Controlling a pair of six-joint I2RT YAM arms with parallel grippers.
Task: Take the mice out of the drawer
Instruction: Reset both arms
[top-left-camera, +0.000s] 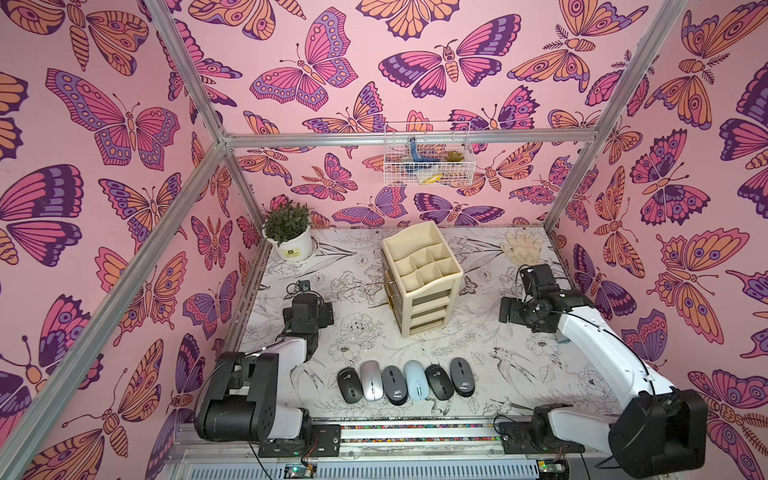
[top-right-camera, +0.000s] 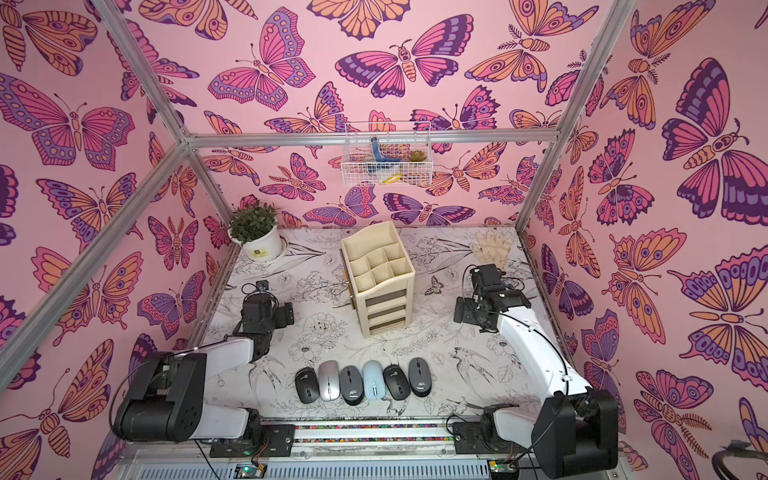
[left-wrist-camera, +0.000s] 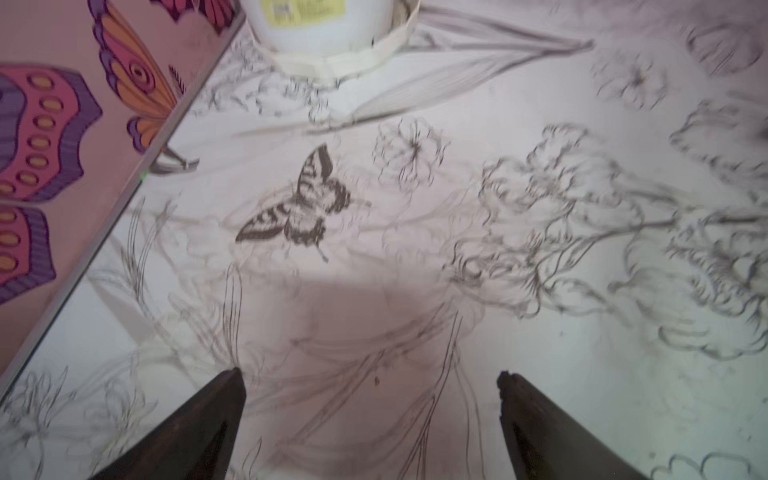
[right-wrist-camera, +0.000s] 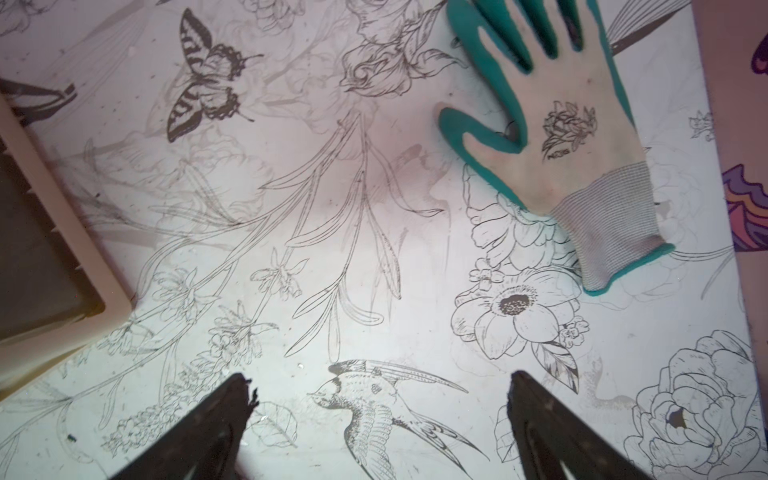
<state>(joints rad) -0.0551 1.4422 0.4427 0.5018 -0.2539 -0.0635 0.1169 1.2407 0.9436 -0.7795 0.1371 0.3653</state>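
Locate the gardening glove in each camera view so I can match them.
Top view: glove flat at the far right corner of the table.
Top view: glove, same corner.
Left wrist: not in view.
Right wrist: glove beyond the open right gripper.
Shared landmark: cream drawer organizer, absent from left wrist.

Six oval mice (top-left-camera: 392, 384) in a row, four dark, one silver, one pale blue, well apart from left pincer (left-wrist-camera: 370, 376) and right pincer (right-wrist-camera: 378, 376).

Robot-lab test booth, silver aluminium frame bars (top-left-camera: 311, 140), pink butterfly-print wall panels (top-left-camera: 332, 54), floral line-drawn table (top-left-camera: 519, 345), white-and-black left arm (top-left-camera: 286, 349) and right arm (top-left-camera: 594, 332) on a front metal rail (top-left-camera: 415, 432)
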